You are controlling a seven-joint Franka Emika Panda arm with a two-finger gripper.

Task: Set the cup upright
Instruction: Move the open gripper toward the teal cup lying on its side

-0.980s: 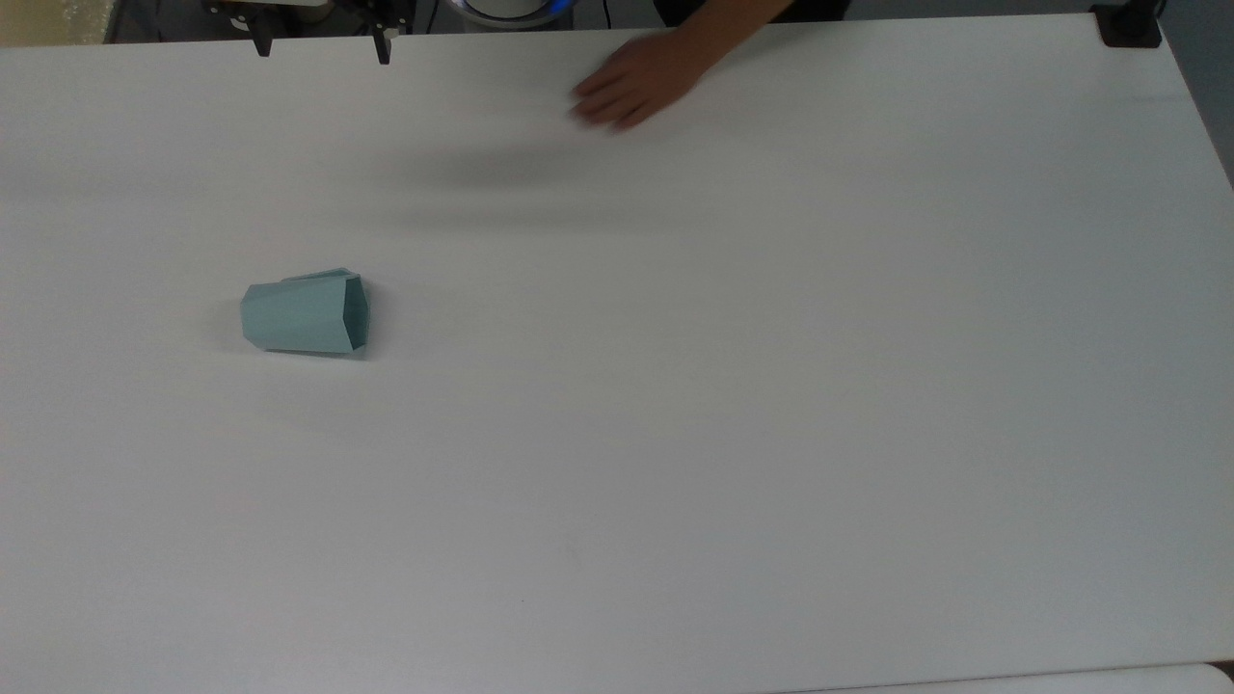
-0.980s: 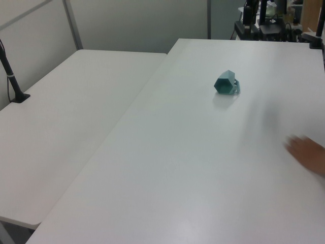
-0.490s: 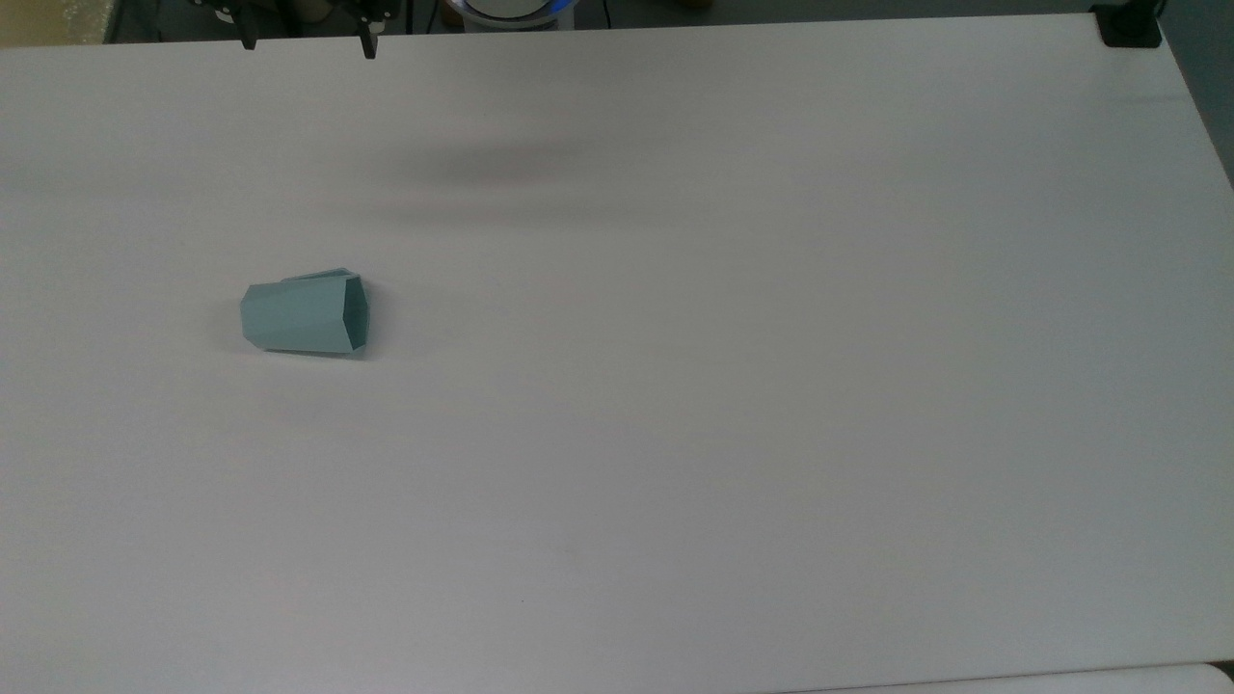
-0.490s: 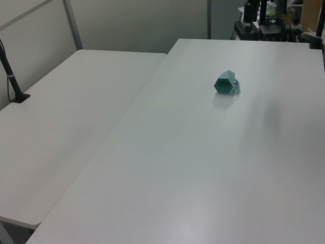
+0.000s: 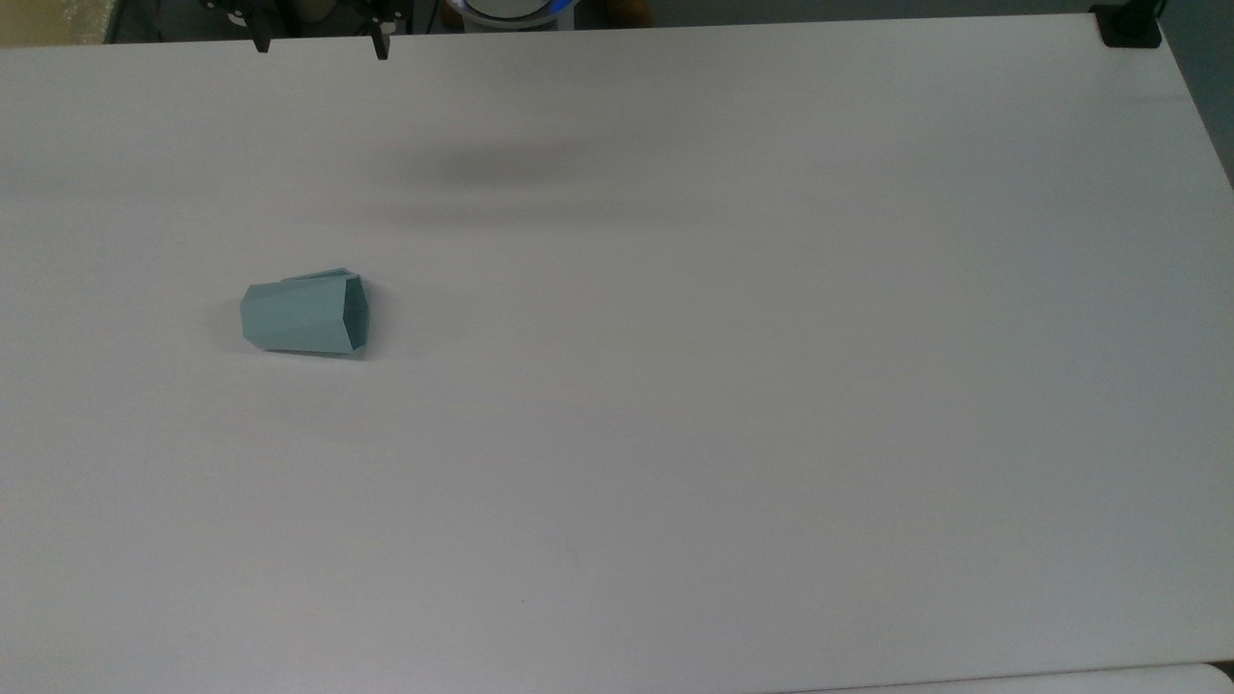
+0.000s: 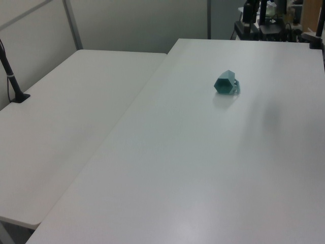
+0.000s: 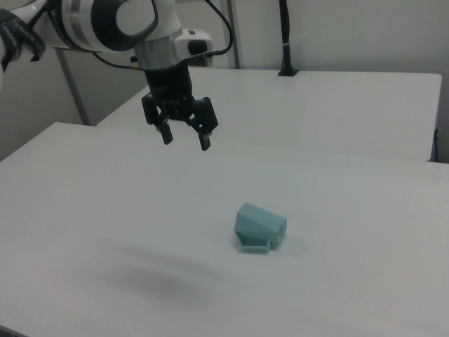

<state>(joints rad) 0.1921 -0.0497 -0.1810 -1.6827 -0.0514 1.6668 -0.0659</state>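
person's hand gone — cup sideways

A broad white bench carries a soft grey shadow near the top view's upper edge. In the left view a second white table butts against its left side, with a black clamped pole at the far left edge. Pale grey wall panels with metal uprights stand behind. Dark equipment crowds the left view's top right corner.
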